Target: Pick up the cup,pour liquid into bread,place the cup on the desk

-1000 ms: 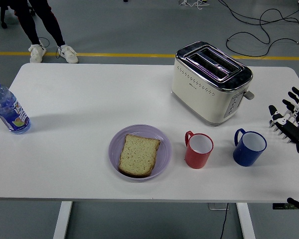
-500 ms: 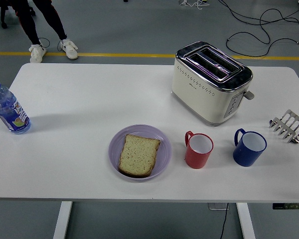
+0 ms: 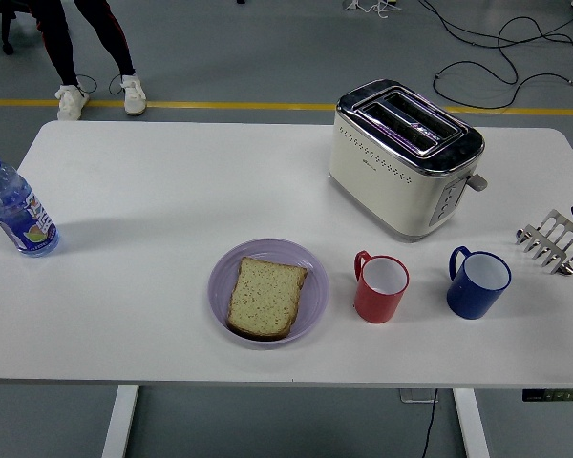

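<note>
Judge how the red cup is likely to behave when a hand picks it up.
The red cup looks rigid, probably plastic or enamel, so it should hold its shape under a grip. Its inside shows plain white, so it may be empty and light, though I cannot be sure. Its smooth, glossy wall could slip; the handle at its left offers a surer hold.

Bread on plate; two cups right, toaster apparently behind.
</note>
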Tool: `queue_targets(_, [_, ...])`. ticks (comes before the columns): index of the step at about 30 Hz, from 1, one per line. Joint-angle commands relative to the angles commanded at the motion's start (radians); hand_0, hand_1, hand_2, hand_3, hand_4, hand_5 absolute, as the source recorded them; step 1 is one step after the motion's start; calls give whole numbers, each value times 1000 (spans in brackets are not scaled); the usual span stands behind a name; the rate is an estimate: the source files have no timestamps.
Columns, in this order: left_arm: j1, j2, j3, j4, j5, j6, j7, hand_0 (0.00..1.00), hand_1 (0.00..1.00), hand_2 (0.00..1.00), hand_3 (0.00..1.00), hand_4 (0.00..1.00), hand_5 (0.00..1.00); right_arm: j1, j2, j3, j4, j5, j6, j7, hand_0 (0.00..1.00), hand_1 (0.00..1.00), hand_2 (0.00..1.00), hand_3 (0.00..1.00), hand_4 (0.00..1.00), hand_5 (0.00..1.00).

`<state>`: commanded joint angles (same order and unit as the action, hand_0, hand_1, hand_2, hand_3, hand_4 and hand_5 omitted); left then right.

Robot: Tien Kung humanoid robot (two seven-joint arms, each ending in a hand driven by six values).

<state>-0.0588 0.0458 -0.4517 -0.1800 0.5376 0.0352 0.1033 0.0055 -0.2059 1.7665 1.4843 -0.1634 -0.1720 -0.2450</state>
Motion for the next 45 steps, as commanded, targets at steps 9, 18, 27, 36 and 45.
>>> queue_targets(9, [-2,0,-5,0,6,-1,1,677,714,739,666,420,928,21,16,-10,-67,36,72,13,716,656,696,655,622,357])
queue_targets(18, [-7,-1,-7,0,4,0,0,677,714,739,667,420,929,32,31,-44,-127,88,111,70,709,655,691,642,593,328])
queue_targets(27, [1,-4,16,0,-13,1,-2,677,714,738,666,421,929,22,30,-91,-161,117,118,144,708,651,674,616,476,204])
queue_targets(36, [12,-9,19,0,-2,-3,4,677,712,738,666,421,930,26,36,-125,-179,134,130,186,704,649,667,608,442,171])
queue_targets(45, [17,-8,27,0,-8,-2,3,676,712,737,664,422,933,20,32,-123,-186,139,136,193,700,645,663,606,464,198])
